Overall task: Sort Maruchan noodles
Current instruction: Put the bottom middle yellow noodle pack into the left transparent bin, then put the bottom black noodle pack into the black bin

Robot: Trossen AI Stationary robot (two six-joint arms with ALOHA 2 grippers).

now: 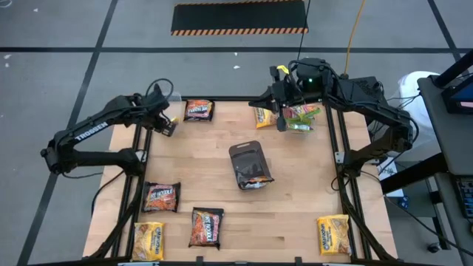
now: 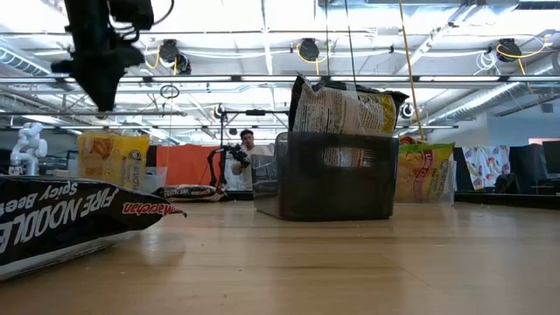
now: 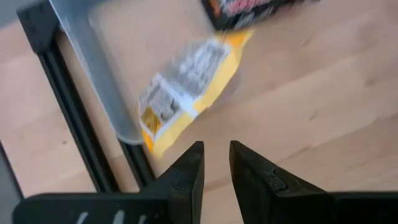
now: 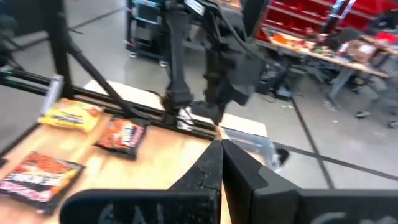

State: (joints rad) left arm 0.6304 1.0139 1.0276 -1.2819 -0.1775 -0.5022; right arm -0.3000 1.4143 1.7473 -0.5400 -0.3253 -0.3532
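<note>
On the table: Maruchan noodles lie scattered over the wooden table point(image 1: 295, 192).
Yellow packet by the left arm: a yellow packet point(image 3: 186, 84) lies at the table's far-left corner, partly in a clear plastic tub point(image 3: 99, 68) (it looks blurred, so I cannot tell how it sits).
Left gripper: the left gripper point(image 3: 214, 165) hangs well above the table, near that yellow packet, fingers parted by a narrow gap, nothing between them.
Dark packets: one dark packet point(image 1: 199, 110) lies just beside the left gripper; two more, point(image 1: 161, 196) and point(image 1: 207, 226), lie near the front-left.
Other yellow packets: one point(image 1: 148, 240) at the front-left corner, one point(image 1: 333, 234) at the front-right.
Middle: a dark grey tray point(image 1: 246, 159) stands mid-table with a packet point(image 1: 259, 179) in it.
Right gripper: the right gripper point(image 4: 221, 155) hovers at the far-right side, fingers pressed together, empty.
Far right: a tub with green-edged packets point(image 1: 301, 118) sits below that arm.
Beyond the table: a person point(image 2: 241, 157) stands in the room (far back).
</note>
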